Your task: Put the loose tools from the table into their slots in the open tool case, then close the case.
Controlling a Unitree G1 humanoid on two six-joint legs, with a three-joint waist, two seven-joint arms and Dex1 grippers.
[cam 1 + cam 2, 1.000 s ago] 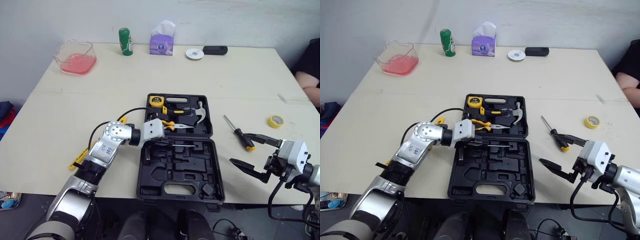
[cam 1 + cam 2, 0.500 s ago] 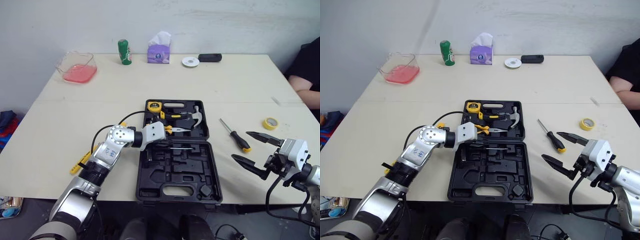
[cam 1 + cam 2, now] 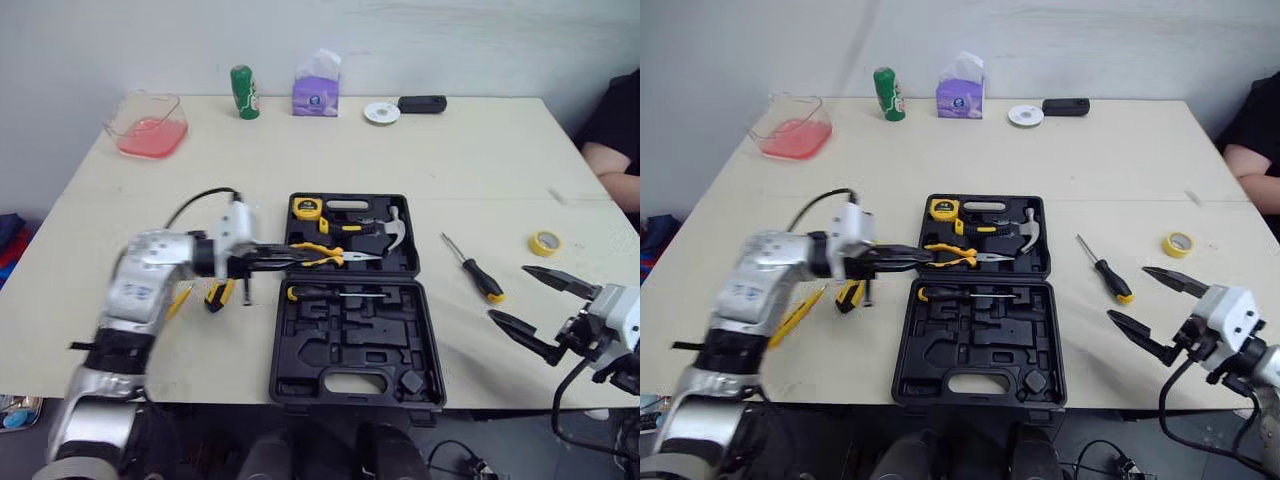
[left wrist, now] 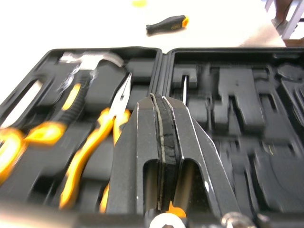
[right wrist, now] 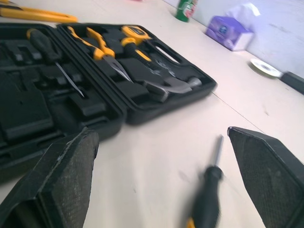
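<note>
The black tool case (image 3: 352, 345) lies open in the middle of the table. Its far half holds a tape measure (image 3: 309, 208), a hammer (image 3: 385, 228) and yellow-handled pliers (image 3: 328, 252); a screwdriver (image 3: 335, 294) lies in the near half. My left gripper (image 3: 288, 262) is shut with nothing in it, its tips over the case's left edge by the pliers. A loose black-and-yellow screwdriver (image 3: 475, 270) lies right of the case. My right gripper (image 3: 512, 295) is open, just nearer than that screwdriver. Two yellow-and-black tools (image 3: 213, 294) lie left of the case.
A yellow tape roll (image 3: 546, 242) sits at the right. Along the far edge stand a pink container (image 3: 150, 125), a green bottle (image 3: 243, 92), a tissue pack (image 3: 318, 88), a white roll (image 3: 382, 112) and a black object (image 3: 422, 103). A person's arm (image 3: 612, 150) rests at the right edge.
My left arm has drawn back to the left off the case, uncovering the handle of the screwdriver in the near half. The right gripper has moved a little to the right. The camera has shifted.
</note>
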